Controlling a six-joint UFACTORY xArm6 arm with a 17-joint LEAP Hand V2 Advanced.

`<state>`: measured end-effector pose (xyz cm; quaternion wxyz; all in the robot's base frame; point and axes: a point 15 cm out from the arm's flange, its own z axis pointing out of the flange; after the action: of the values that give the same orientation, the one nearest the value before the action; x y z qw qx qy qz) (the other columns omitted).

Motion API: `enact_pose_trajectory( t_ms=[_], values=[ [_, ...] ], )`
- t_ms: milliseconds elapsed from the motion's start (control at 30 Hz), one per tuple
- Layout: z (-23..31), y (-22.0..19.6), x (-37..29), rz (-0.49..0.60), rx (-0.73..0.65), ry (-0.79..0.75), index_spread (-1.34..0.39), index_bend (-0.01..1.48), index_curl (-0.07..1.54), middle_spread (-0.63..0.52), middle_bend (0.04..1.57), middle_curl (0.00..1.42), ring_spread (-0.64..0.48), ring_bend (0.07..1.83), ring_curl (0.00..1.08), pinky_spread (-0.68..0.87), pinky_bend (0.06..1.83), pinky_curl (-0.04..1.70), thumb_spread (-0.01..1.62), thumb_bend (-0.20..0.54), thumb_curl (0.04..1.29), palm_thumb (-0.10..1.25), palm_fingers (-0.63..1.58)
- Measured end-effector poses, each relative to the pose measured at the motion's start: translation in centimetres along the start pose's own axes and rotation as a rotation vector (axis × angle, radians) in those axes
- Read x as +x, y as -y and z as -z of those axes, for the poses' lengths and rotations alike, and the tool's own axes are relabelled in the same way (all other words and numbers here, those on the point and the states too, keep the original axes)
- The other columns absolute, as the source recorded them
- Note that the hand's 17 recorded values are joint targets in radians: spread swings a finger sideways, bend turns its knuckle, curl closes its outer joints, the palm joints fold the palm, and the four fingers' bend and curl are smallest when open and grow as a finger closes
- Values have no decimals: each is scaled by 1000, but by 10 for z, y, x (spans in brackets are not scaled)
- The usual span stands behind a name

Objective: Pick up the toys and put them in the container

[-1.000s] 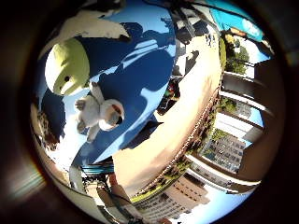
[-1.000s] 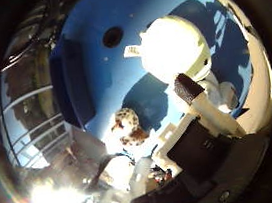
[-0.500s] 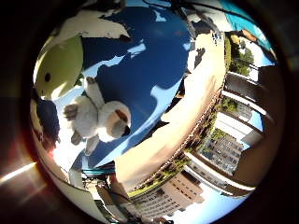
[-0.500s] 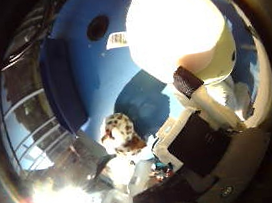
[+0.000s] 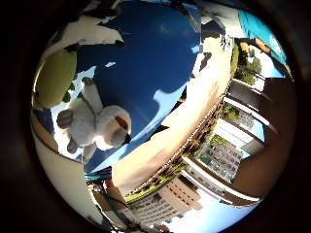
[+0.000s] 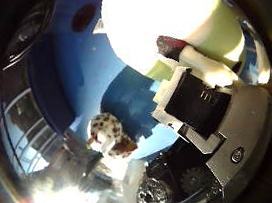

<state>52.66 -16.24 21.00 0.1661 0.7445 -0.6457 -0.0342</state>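
In the thumb side palm view a big round yellow-green and white plush toy (image 6: 166,22) fills much of the picture, close to the palm. My right hand (image 6: 205,102) shows one white and black finger reaching out, its dark tip (image 6: 172,46) at the toy's side, not curled round it. A small spotted plush toy (image 6: 109,137) lies on the blue mat (image 6: 83,78) beyond. In the little finger side palm view a white plush animal (image 5: 94,124) lies on the blue mat (image 5: 165,58) beside the yellow-green toy (image 5: 53,78).
A tan strip (image 5: 185,116) borders the blue mat, with buildings (image 5: 233,136) beyond it. A dark round spot (image 6: 85,17) marks the mat near the big toy. A railing (image 6: 28,126) runs along the mat's far side.
The hand has come closer to the round yellow-green toy, which now fills more of the thumb side view. The finger has swung higher in that view. The toys lie where they were.
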Motion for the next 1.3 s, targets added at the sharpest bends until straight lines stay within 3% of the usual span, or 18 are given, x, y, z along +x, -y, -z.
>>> enact_pose_trajectory(
  t_ms=[167,467,667,933,1300],
  values=[
    [23,-3,-10,-20,49,50,-717,822,217,-348,1010,1105,-110,1409,808,186,1799,169,955,0,680,1041,907],
    [88,-42,-31,5,74,34,-842,998,295,-359,1092,1227,-137,1452,855,131,1831,315,949,-12,785,1005,856],
    [138,-64,-63,66,127,18,-884,1042,354,-356,1128,1276,-145,1489,876,121,1822,415,965,-9,843,1000,815],
    [217,-92,-163,232,294,137,-908,1062,449,-348,1162,1300,-146,1521,885,115,1809,515,980,-10,898,989,781],
    [260,-108,-308,431,393,111,-921,1038,652,-334,1217,1308,-143,1576,883,115,1796,627,991,-11,958,978,725]
  ],
)
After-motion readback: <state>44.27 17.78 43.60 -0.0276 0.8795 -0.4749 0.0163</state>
